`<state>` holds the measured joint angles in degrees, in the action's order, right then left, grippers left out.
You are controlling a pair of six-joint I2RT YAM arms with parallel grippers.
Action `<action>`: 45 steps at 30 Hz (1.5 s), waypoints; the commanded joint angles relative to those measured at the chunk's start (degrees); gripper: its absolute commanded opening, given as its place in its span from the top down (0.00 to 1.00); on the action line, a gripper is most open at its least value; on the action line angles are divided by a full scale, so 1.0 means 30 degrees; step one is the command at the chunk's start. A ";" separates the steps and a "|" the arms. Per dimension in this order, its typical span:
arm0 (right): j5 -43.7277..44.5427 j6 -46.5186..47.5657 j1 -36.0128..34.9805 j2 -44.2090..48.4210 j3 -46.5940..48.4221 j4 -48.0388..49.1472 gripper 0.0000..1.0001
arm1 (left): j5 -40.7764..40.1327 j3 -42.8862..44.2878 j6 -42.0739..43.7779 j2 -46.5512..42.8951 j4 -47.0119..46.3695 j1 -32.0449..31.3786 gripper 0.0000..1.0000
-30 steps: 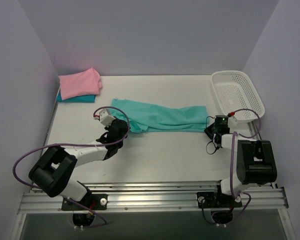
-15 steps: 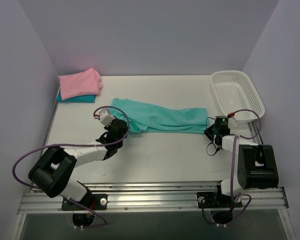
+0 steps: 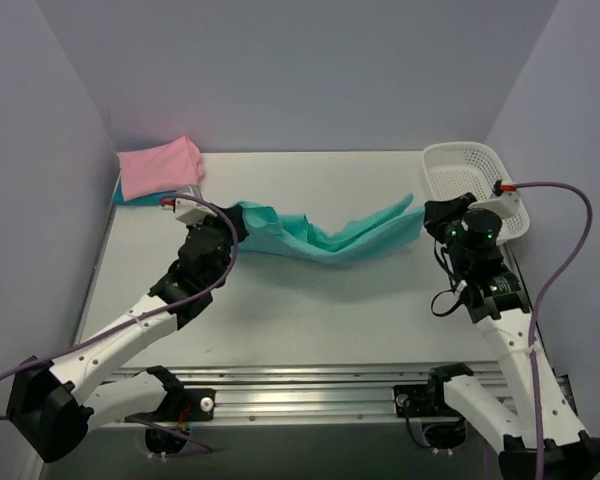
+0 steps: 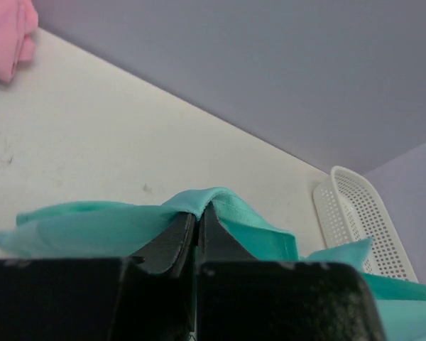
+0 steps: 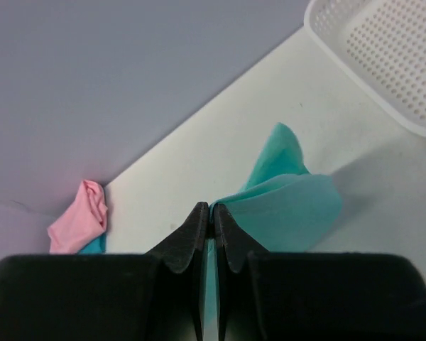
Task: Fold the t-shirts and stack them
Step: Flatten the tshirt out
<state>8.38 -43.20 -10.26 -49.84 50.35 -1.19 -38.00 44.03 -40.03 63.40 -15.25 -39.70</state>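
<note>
The teal-green t-shirt (image 3: 325, 236) hangs stretched between my two grippers above the middle of the table, sagging in the centre. My left gripper (image 3: 230, 222) is shut on its left end; the cloth drapes over the closed fingertips in the left wrist view (image 4: 199, 209). My right gripper (image 3: 430, 215) is shut on its right end, with the cloth (image 5: 291, 202) pinched at the tips (image 5: 211, 208). The pink t-shirt (image 3: 158, 166) lies folded on the darker teal-blue t-shirt (image 3: 160, 197) at the back left corner.
A white mesh basket (image 3: 475, 190) stands at the back right, just behind my right arm; it also shows in the left wrist view (image 4: 358, 220) and the right wrist view (image 5: 383, 57). Purple walls close in the table (image 3: 310, 310) on three sides.
Both grippers have risen from the table with the ends of the teal-green t-shirt, lifting it off the surface. The left arm moved back and left, the right arm back.
</note>
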 commanded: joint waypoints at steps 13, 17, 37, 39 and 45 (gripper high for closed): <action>0.2246 0.2037 0.0051 0.5481 1.0075 -0.7746 1.00 | 0.4309 0.8347 0.5375 -1.0082 0.8917 -0.1619 0.98; 0.1720 0.2066 0.0460 0.6096 1.1688 -0.8624 1.00 | 0.5280 1.0456 0.5287 -1.0729 1.1229 -0.1561 0.98; 0.0369 0.0690 0.2718 0.2088 0.4032 -0.3597 1.00 | 0.2560 1.1166 0.5813 -0.5147 1.1624 0.0051 0.96; 0.0779 0.0339 0.2717 0.0449 0.2823 -0.2596 1.00 | 0.1657 1.0345 0.6165 -0.3941 1.0711 0.0079 0.96; 0.2614 -0.1008 0.1491 -0.5233 0.0123 0.2003 1.00 | 0.2755 0.7977 0.4122 0.1975 0.7049 0.3090 0.98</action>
<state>9.58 -43.53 -3.70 -62.15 51.35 -6.20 -29.54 71.55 -23.99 64.16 13.15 -35.73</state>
